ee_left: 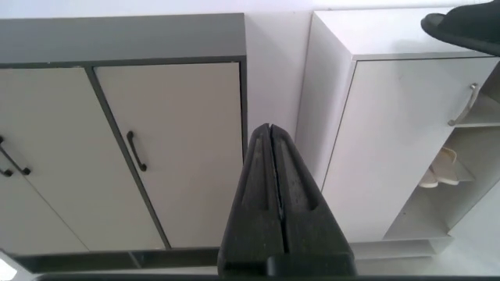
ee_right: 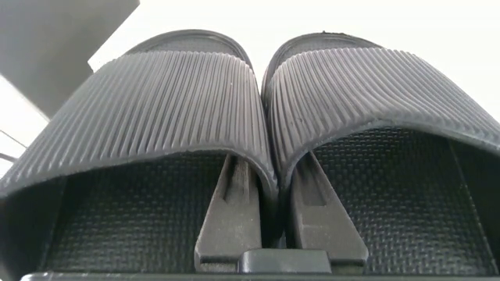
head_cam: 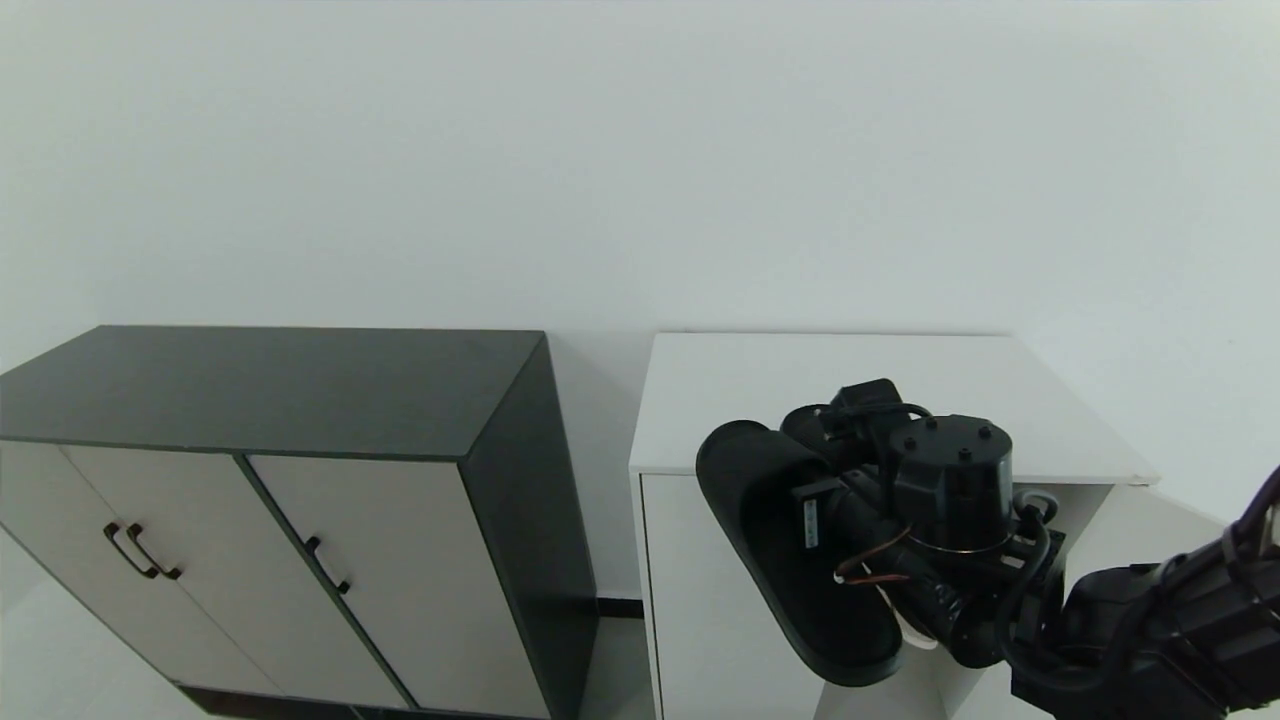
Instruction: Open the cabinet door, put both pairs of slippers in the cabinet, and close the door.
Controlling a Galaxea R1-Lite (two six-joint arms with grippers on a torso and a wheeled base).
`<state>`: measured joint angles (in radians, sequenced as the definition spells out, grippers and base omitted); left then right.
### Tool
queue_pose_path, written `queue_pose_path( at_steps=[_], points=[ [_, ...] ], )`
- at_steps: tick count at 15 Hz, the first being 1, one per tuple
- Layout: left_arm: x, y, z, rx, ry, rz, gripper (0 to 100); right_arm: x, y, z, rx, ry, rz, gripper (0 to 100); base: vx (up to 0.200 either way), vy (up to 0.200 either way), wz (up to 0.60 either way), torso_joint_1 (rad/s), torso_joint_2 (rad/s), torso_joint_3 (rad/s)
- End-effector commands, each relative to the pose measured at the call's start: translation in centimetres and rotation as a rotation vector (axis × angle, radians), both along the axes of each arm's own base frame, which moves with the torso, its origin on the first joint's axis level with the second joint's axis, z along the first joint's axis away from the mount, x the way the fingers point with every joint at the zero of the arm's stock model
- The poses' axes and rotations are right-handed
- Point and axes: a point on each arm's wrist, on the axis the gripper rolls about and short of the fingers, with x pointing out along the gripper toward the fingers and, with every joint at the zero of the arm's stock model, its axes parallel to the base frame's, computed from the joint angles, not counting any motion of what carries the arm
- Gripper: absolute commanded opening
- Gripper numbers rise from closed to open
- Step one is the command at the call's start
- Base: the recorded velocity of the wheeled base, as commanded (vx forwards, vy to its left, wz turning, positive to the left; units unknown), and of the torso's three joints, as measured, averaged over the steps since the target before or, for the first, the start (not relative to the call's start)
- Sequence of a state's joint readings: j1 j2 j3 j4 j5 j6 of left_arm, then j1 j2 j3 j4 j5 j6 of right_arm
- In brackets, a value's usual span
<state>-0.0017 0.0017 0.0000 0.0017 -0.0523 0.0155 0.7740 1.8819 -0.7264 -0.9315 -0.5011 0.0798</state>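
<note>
Three shut doors front the dark cabinet (head_cam: 300,390), left of the white cabinet (head_cam: 850,370). The left gripper (ee_left: 272,195) has its fingers pressed together. The right gripper (ee_right: 269,168) is clamped on the black slippers (head_cam: 790,540) before the white cabinet's top edge. Pale slippers (ee_left: 441,168) lie inside it.

A plain white wall (head_cam: 640,150) fills the upper frame. At lower left stands a dark charcoal-topped sideboard (head_cam: 270,385) with three pale grey doors and black bar handles (head_cam: 327,565). Pale glossy floor (head_cam: 50,670) shows below.
</note>
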Motion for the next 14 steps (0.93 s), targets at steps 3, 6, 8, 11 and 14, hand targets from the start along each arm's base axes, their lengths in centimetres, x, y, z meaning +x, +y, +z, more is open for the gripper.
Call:
queue_pose_path(
  at_steps=[3, 6, 8, 11, 14],
  points=[
    [0.0, 0.0, 0.0, 0.000, 0.000, 0.000, 0, 0.0, 0.0, -0.3, -0.007, 0.008, 0.002, 0, 0.000, 0.000, 0.00, 0.000, 0.00, 0.000],
    [0.0, 0.0, 0.0, 0.000, -0.002, 0.000, 0, 0.0, 0.0, -0.3, -0.008, 0.009, 0.002, 0, 0.000, 0.000, 0.00, 0.000, 0.00, 0.000],
    [0.0, 0.0, 0.0, 0.000, 0.000, 0.000, 0, -0.3, -0.3, -0.4, -0.013, 0.015, 0.005, 0, 0.000, 0.000, 0.00, 0.000, 0.00, 0.000],
    [0.0, 0.0, 0.0, 0.000, 0.000, 0.000, 0, -1.2, -1.1, 0.1, -0.011, 0.013, 0.046, 0, 0.000, 0.000, 0.00, 0.000, 0.00, 0.000],
    [0.0, 0.0, 0.0, 0.001, 0.000, 0.000, 0, -1.3, -1.3, 0.4, -0.006, 0.007, 0.044, 0, 0.000, 0.000, 0.00, 0.000, 0.00, 0.000]
  ],
)
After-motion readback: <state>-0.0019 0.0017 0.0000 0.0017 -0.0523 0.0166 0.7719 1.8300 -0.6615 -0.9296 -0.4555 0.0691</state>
